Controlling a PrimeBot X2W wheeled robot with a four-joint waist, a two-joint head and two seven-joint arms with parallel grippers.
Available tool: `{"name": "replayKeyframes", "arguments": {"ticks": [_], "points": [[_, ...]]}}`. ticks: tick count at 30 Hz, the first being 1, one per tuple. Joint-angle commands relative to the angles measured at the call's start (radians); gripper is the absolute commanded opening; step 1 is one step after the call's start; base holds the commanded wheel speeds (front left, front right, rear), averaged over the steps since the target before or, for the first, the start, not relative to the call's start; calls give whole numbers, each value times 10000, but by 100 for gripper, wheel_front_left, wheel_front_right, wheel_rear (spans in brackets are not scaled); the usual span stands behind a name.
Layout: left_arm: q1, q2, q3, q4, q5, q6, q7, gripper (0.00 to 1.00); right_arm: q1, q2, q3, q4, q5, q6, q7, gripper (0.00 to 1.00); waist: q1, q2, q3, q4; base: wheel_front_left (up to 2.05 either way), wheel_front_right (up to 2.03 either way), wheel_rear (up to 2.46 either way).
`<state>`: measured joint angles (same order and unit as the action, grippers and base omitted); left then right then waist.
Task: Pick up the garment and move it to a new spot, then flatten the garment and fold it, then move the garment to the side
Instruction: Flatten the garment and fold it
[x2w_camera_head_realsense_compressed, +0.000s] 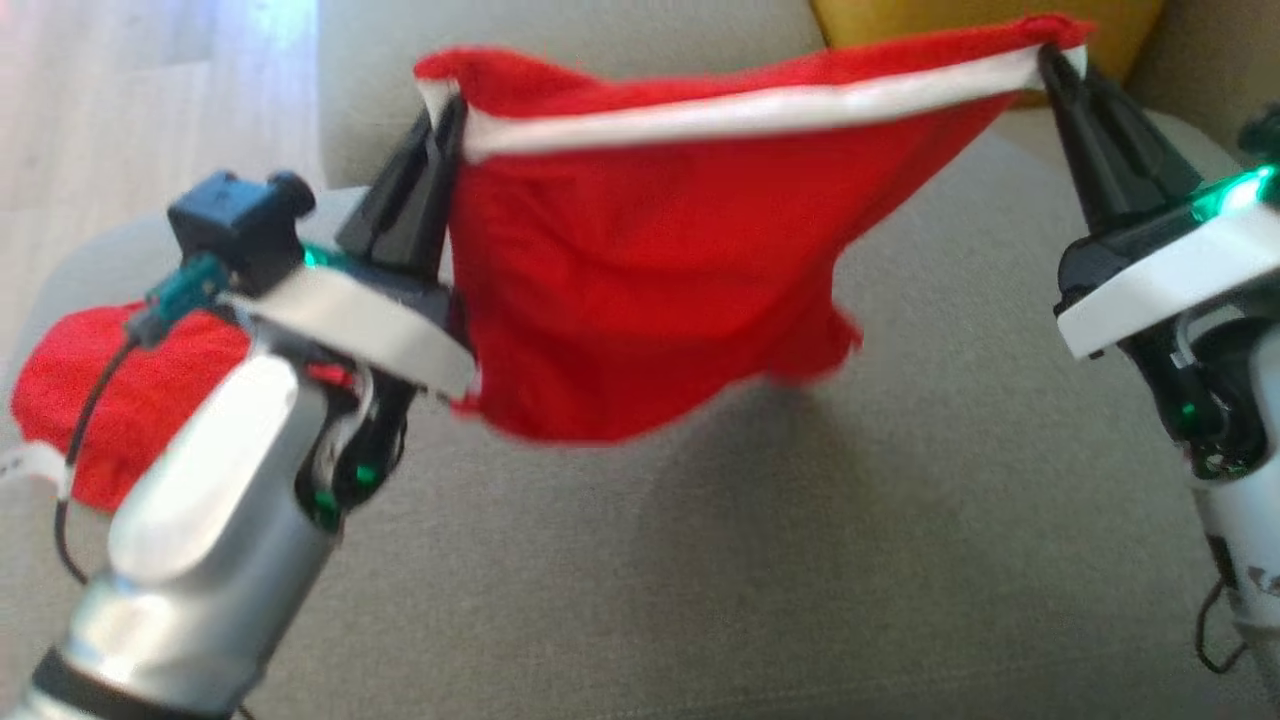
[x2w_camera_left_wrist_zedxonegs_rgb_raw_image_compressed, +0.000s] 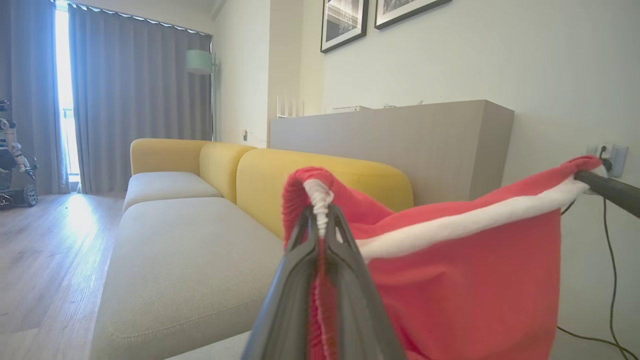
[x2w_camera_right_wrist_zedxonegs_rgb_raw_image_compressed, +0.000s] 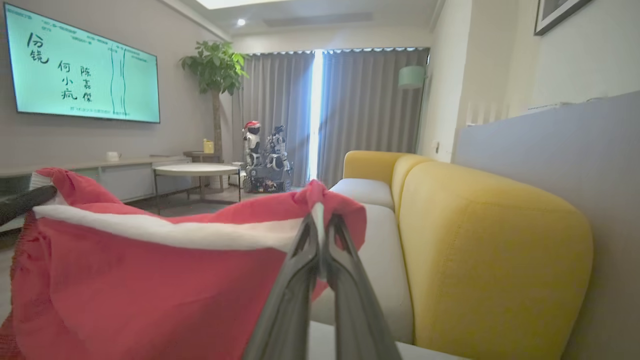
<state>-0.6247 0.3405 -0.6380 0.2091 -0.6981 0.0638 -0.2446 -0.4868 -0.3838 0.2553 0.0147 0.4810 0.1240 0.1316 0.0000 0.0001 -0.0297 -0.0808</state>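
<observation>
A red garment (x2w_camera_head_realsense_compressed: 650, 270) with a white band along its top edge hangs in the air above the grey sofa seat (x2w_camera_head_realsense_compressed: 800, 560), stretched between both grippers. My left gripper (x2w_camera_head_realsense_compressed: 445, 105) is shut on its left top corner, and my right gripper (x2w_camera_head_realsense_compressed: 1050, 50) is shut on its right top corner. In the left wrist view the fingers (x2w_camera_left_wrist_zedxonegs_rgb_raw_image_compressed: 300, 265) pinch the white hem, with the garment (x2w_camera_left_wrist_zedxonegs_rgb_raw_image_compressed: 465, 290) spreading to the right. From the right wrist the cloth (x2w_camera_right_wrist_zedxonegs_rgb_raw_image_compressed: 150, 285) spreads left from the shut gripper (x2w_camera_right_wrist_zedxonegs_rgb_raw_image_compressed: 320, 220).
A second red cloth (x2w_camera_head_realsense_compressed: 120, 400) lies on the seat at the left, behind my left forearm. Yellow back cushions (x2w_camera_right_wrist_zedxonegs_rgb_raw_image_compressed: 490, 260) line the sofa's far side. Wooden floor (x2w_camera_left_wrist_zedxonegs_rgb_raw_image_compressed: 45, 260) lies beyond the sofa's left end.
</observation>
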Motion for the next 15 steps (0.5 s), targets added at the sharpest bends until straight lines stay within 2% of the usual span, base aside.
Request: {"name": "replayKeyframes", "arguments": {"ticks": [1, 6, 10, 12, 15], "points": [[9, 491, 385, -721, -143, 143, 217, 0, -164, -196, 51, -535, 194, 67, 641, 0, 0, -1, -226, 228, 0, 0, 0], [817, 1051, 393, -2261, -319, 613, 903, 0, 582, -292, -499, -1560, 587, 67, 2656, 0, 0, -1, -267, 373, 0, 0, 0], [918, 1532, 528, -3052, -341, 937, 1474, 0, 551, -210, -999, -2331, 627, 67, 3675, 0, 0, -1, -30, 359, 0, 0, 0], [608, 1710, 531, -3155, -259, 959, 1816, 0, 113, -71, -1093, -2389, 563, 67, 3974, 0, 0, -1, 234, 317, 0, 0, 0], [-343, 1663, 626, -3046, -509, 736, 2451, 0, -1085, 394, -1270, -2099, 857, 67, 4383, 0, 0, -1, 1143, 272, 0, 0, 0]]}}
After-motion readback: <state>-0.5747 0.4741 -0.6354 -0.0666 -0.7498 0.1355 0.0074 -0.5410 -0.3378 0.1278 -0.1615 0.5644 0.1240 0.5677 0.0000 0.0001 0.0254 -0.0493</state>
